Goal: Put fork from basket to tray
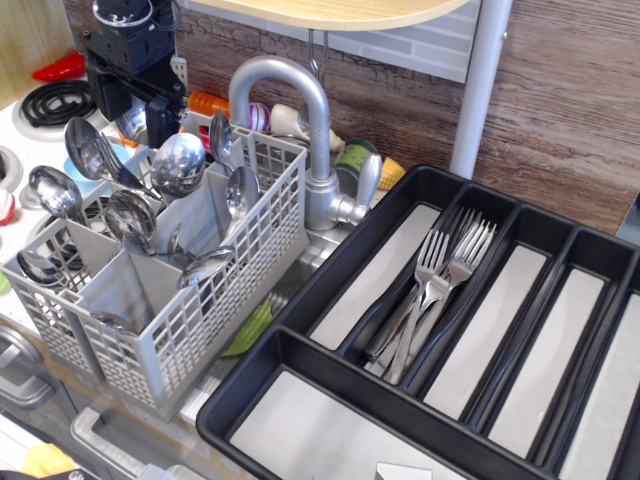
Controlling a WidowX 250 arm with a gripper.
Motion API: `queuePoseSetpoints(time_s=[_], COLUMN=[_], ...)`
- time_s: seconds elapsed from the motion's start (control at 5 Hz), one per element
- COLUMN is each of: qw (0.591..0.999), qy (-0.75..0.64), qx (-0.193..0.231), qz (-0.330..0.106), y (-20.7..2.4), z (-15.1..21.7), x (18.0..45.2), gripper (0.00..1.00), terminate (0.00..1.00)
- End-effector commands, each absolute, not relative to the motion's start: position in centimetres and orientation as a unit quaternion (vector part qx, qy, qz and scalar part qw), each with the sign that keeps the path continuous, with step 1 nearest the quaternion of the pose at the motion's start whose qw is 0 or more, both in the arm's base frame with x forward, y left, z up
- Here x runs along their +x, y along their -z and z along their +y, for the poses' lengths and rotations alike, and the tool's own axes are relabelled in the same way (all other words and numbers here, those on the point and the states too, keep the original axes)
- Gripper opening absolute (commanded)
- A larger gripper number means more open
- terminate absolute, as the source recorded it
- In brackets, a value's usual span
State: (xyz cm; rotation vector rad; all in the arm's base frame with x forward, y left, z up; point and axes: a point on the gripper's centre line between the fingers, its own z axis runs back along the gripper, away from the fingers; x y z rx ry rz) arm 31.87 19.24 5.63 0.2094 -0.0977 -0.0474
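From my remote station I note, at far left, the basket (pixel 215 325) standing on the desk (pixel 110 430), its grid walls facing the camera. Its upright compartments hold several spoons (pixel 178 163), bowls up, handles down inside. I can make out no fork among them.

Above the basket's rear left corner hangs the arm's black pincer (pixel 148 108), pointing downward, close over the spoon bowls. Its body is dark and partly cut off by the top edge, and I cannot tell how far apart its fingers stand, nor whether anything is between them.

Behind the basket, at centre, rises a grey arched faucet (pixel 300 110), with coloured toy items beyond it against the wood-grain wall.

To the right lies the tray (pixel 300 400), set at a slant, its long compartments running from lower left to upper right. In the second long compartment from the left rests a fork (pixel 452 265) among a small bundle of forks. Their long axes follow the compartment: tines toward the upper right, far end; handles toward the lower left, near end. The other long compartments show bare pale bottoms.

I read no brand, label or lettering anywhere.
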Motion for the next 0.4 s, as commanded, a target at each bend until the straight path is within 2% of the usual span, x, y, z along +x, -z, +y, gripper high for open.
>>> queuePoseSetpoints(time_s=[0.0,0.2], qw=[0.993,0.993], qy=[0.024,0.021], qx=[0.104,0.101], qz=[-0.049,-0.052], y=[-5.63,-4.98], z=[19.24,19.66], x=[31.87,32.19], gripper=[1.0,1.0], terminate=[0.0,0.0])
